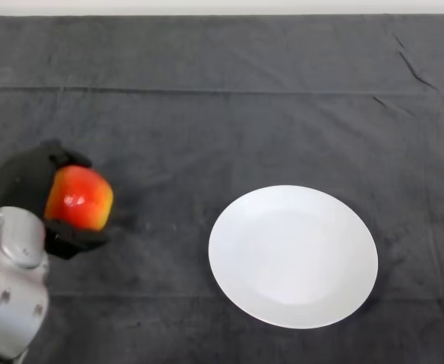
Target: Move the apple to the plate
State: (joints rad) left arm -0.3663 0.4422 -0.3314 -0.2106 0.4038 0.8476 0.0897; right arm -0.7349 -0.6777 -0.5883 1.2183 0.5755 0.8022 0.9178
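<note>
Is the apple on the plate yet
No, the apple sits in the left hand, well to the left of the bare white plate.
</note>
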